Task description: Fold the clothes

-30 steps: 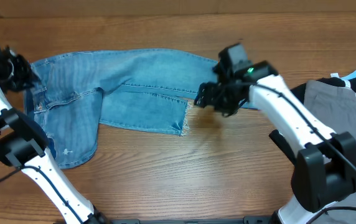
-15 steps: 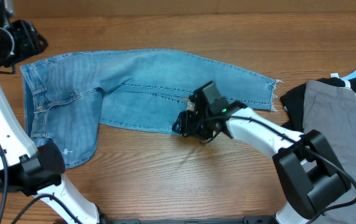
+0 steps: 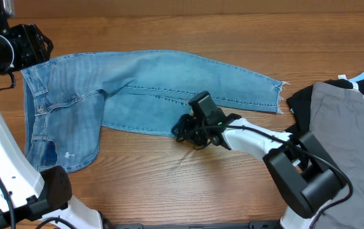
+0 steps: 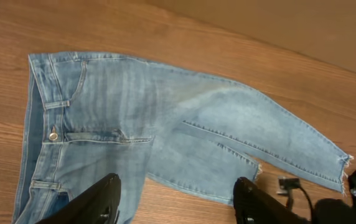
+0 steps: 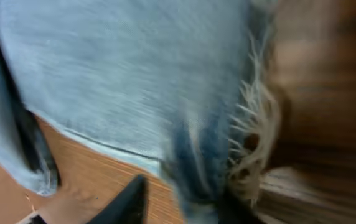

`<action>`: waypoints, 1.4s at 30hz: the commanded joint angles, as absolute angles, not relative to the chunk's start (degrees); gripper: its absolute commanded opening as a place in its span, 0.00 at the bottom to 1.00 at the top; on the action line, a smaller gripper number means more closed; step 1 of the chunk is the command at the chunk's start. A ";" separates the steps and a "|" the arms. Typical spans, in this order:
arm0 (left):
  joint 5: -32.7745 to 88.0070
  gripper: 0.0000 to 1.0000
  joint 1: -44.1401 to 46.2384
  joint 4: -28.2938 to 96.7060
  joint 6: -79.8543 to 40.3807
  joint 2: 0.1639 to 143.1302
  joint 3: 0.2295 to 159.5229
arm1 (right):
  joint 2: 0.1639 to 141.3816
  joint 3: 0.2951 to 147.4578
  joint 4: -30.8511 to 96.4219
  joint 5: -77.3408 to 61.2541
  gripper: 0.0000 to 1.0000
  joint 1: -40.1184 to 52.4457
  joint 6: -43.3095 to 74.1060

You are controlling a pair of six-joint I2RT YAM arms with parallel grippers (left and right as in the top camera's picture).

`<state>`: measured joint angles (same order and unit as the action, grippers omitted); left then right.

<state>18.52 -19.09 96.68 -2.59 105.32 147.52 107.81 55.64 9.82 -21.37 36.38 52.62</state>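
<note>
1. The jeans [image 3: 144, 83] lie spread flat on the table [image 3: 169, 191], just beside the grey pile [image 3: 350, 121]. The far-leg hem [image 3: 276, 95] is the bit nearest the pile and the waistband [image 3: 32, 95] is the end furthest from it. No fold in them yet
2. What's changed: a second ago the right gripper [image 3: 183, 130] was above the jeans, close to the near-leg hem. Now the gripper has moved away from the pile to the near-leg hem [image 5: 252, 124]
3. In the right wrist view the frayed edge sits right at the fingers, with denim bunched up next to the one dark finger [image 5: 131, 199] I can make out. It's too blurry to say whether that hem is actually clamped or the jaws are only closing round it, so can't tell
4. The left gripper [image 3: 35, 46] was hovering near the waistband corner a second ago. Now it's lifted higher and hangs past the waistband corner, about as far from the pile as anything gets. Its fingers [image 4: 103, 202] are spread wide with nothing between them
5. My read: the straightening-out part is still going on and the near leg is about to be pulled out towards the pile, probably from that near-leg hem. With the waistband free, a pull on the hem could drag the whole thing instead of straightening the leg
</note>
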 commanded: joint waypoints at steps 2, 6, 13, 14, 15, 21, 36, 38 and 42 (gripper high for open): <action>19.57 0.62 -18.68 96.79 -1.69 102.56 148.24 | 110.85 55.29 10.55 -21.78 0.07 37.04 55.90; 19.57 0.63 -18.68 96.79 -1.69 102.19 148.24 | 106.21 56.47 14.83 -21.06 0.04 34.74 49.74; 19.53 0.65 -18.68 96.79 -1.67 102.21 148.24 | 91.88 61.21 39.83 -6.02 0.04 27.29 41.34; 19.51 0.65 -18.68 96.79 -1.67 102.21 148.24 | 89.47 61.82 43.44 -3.88 0.04 25.98 40.36; 19.49 0.65 -18.68 96.79 -1.67 102.21 148.24 | 87.57 62.26 46.02 -2.76 0.04 24.97 39.53; 18.04 0.66 -18.68 96.79 -1.65 102.32 148.24 | 75.88 63.99 63.07 3.57 0.04 18.70 36.14; 14.41 0.50 -13.80 92.40 0.10 103.83 124.73 | 68.25 64.05 68.58 7.92 0.04 11.60 32.51; 14.44 0.38 -12.12 88.51 0.03 104.25 117.64 | 68.25 64.05 67.81 7.90 0.04 11.60 32.53; 14.41 0.13 -9.41 79.31 -0.51 105.27 103.48 | 68.25 64.05 66.65 7.88 0.04 11.60 32.53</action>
